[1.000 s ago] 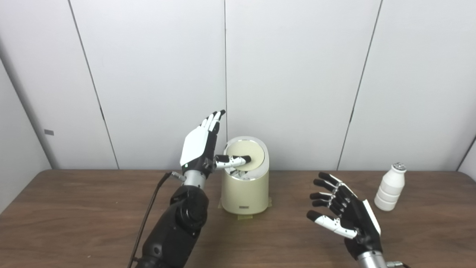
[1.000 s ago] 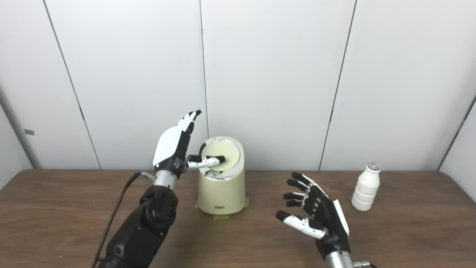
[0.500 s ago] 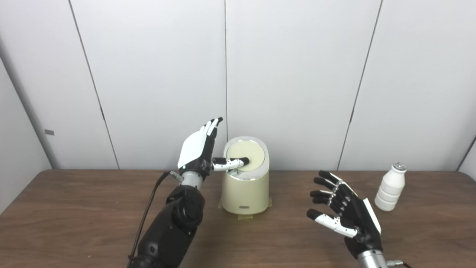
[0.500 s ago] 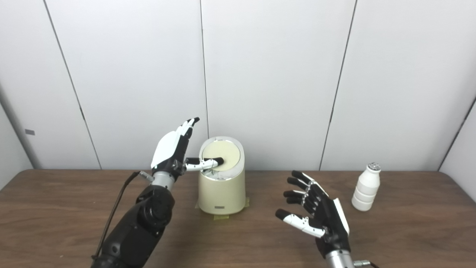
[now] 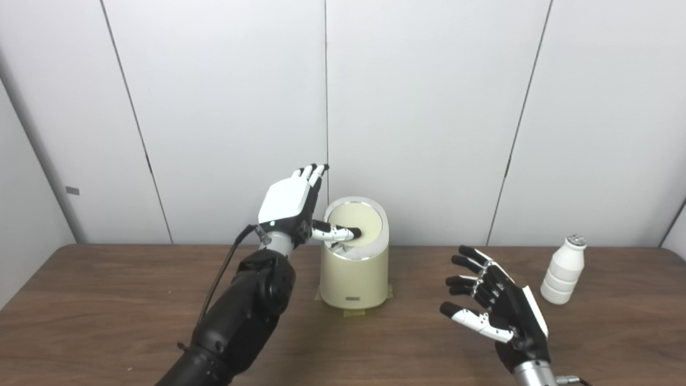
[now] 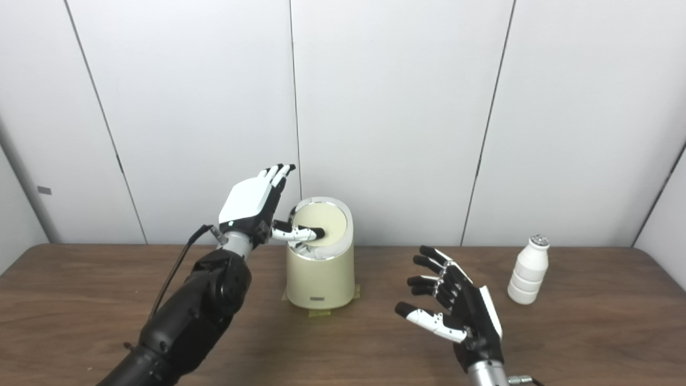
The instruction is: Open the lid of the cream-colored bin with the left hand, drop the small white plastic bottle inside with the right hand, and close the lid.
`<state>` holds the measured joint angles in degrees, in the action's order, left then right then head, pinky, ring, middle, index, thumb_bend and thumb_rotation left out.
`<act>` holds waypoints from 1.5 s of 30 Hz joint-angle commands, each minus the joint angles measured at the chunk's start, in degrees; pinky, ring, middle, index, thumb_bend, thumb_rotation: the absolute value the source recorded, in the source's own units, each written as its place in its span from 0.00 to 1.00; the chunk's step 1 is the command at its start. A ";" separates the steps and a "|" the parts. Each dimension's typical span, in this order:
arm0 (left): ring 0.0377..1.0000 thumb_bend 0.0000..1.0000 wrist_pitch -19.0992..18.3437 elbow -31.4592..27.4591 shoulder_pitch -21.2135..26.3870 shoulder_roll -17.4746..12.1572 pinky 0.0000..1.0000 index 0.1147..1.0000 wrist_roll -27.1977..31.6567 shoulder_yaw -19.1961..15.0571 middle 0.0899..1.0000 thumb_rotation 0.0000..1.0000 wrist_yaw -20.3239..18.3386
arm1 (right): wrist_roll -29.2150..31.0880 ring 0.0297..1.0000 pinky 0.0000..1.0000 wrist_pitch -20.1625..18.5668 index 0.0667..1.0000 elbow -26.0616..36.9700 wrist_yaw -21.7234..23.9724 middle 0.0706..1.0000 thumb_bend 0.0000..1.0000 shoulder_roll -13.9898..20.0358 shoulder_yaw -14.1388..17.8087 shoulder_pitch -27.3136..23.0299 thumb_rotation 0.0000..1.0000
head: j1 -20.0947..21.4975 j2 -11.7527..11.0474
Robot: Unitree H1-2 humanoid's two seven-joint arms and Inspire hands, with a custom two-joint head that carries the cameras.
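1. Cream-colored bin point(image 5: 353, 268) — stands upright toward the far middle of the wooden table point(image 5: 107, 311), on patches of tape; its round lid point(image 5: 358, 228) tilts toward the viewer, still shut, with dark reflections at the near-left rim.
2. Left hand point(image 5: 292, 206) — just left of the bin, fingers straight and raised together, thumb point(image 5: 337, 234) reaching across onto the lid face; it grasps nothing.
3. Small white plastic bottle point(image 5: 563, 271) — upright at the far right, well apart from the bin, untouched.
4. Right hand point(image 5: 501, 308) — near right, over the table between bin and bottle, fingers partly curled and empty.
5. Stage (judged): the lid is being pressed open; the bottle is not yet fetched.
6. Risks (judged): the thumb alone bears on a smooth tilted face — it may slide off and leave the lid shut; a sideways push could shift the bin on its tape; the tall narrow bottle may topple if the right hand brushes it.
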<state>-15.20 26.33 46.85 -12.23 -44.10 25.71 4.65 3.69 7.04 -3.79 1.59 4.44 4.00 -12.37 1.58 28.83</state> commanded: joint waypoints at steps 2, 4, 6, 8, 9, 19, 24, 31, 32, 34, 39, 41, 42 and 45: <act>1.00 0.96 -1.21 -0.73 1.07 -0.86 0.92 1.00 -2.33 1.14 1.00 0.08 -2.32 | 0.30 0.63 0.60 0.80 0.78 2.36 -0.37 0.76 0.84 -0.04 0.36 -1.72 0.20 | 0.05 -0.01; 1.00 0.94 -1.02 -1.90 0.60 -0.75 0.92 1.00 -1.61 0.14 1.00 0.12 -1.72 | 0.15 0.62 0.59 0.97 0.78 2.09 -0.42 0.76 0.86 0.02 0.39 -1.76 0.22 | 0.06 -0.04; 1.00 0.91 0.89 -4.20 -0.65 0.40 0.95 1.00 2.43 -3.72 1.00 0.15 0.70 | -0.14 0.62 0.59 1.24 0.78 2.02 -0.52 0.76 0.85 0.05 0.39 -1.80 0.22 | 0.02 -0.11; 1.00 0.88 3.54 -6.24 -1.85 1.62 0.99 1.00 6.66 -7.75 1.00 0.19 2.90 | -0.19 0.62 0.60 1.34 0.77 1.93 -0.52 0.76 0.85 0.04 0.42 -1.84 0.21 | 0.02 -0.11; 1.00 0.85 5.45 -7.24 -2.46 2.43 0.97 1.00 9.17 -10.26 1.00 0.24 4.29 | -0.30 0.63 0.61 1.38 0.77 1.76 -0.60 0.76 0.85 0.05 0.45 -1.89 0.21 | 0.07 -0.18; 0.91 0.77 12.09 -20.77 -9.49 6.83 0.82 0.92 25.55 -24.56 0.91 0.41 6.23 | -0.54 0.63 0.57 1.00 0.78 1.85 -0.79 0.76 0.85 0.25 0.42 -2.03 0.23 | -0.38 -0.32; 0.88 0.74 9.61 -28.66 -16.41 6.86 0.83 0.89 31.90 -28.20 0.87 0.41 3.94 | -0.94 0.63 0.57 1.63 0.78 1.40 -0.76 0.75 0.85 0.64 0.37 -2.21 0.24 | -0.72 -0.35; 0.79 0.75 10.13 -31.94 -24.62 4.73 0.74 0.82 34.03 -29.05 0.81 0.34 0.88 | -0.88 0.65 0.61 2.01 0.77 0.53 -0.46 0.76 0.86 1.40 0.45 -2.17 0.25 | -0.86 -0.27; 0.78 0.76 10.13 -32.23 -25.57 4.48 0.72 0.81 34.23 -29.04 0.80 0.34 0.47 | -0.93 0.66 0.62 2.07 0.77 0.61 -0.45 0.76 0.86 1.46 0.42 -2.09 0.25 | -0.83 -0.32; 0.77 0.78 10.35 -32.60 -26.80 4.25 0.71 0.81 34.68 -29.12 0.80 0.34 0.11 | -0.90 0.65 0.62 2.19 0.77 0.76 -0.36 0.76 0.85 1.56 0.39 -2.00 0.24 | -0.85 -0.19; 0.71 0.80 11.17 -33.32 -30.39 4.99 0.65 0.78 38.17 -30.00 0.74 0.29 -0.90 | -0.40 0.66 0.62 1.97 0.77 1.04 -0.13 0.75 0.86 1.54 0.51 -1.90 0.23 | -0.59 -0.28; 0.65 0.79 11.58 -33.34 -31.87 4.97 0.53 0.77 38.91 -29.93 0.72 0.28 -1.45 | -0.40 0.65 0.63 1.76 0.76 1.23 -0.07 0.75 0.86 1.49 0.45 -1.88 0.23 | 0.40 -0.44; 0.63 0.78 11.64 -33.27 -32.50 4.92 0.51 0.76 39.17 -29.88 0.71 0.26 -1.70 | -0.54 0.64 0.63 1.58 0.76 1.48 -0.11 0.75 0.86 1.41 0.36 -1.86 0.23 | 1.14 -0.57; 0.62 0.72 13.10 -32.25 -33.87 4.41 0.51 0.74 39.77 -29.63 0.69 0.19 -2.83 | -0.77 0.61 0.66 1.71 0.76 2.06 0.06 0.75 0.83 1.01 -0.19 -2.09 0.19 | 3.51 -1.16</act>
<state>-5.29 -4.86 10.91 -7.12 -5.03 -3.92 2.07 2.96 7.13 -4.06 1.38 5.22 3.93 -12.43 5.00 27.60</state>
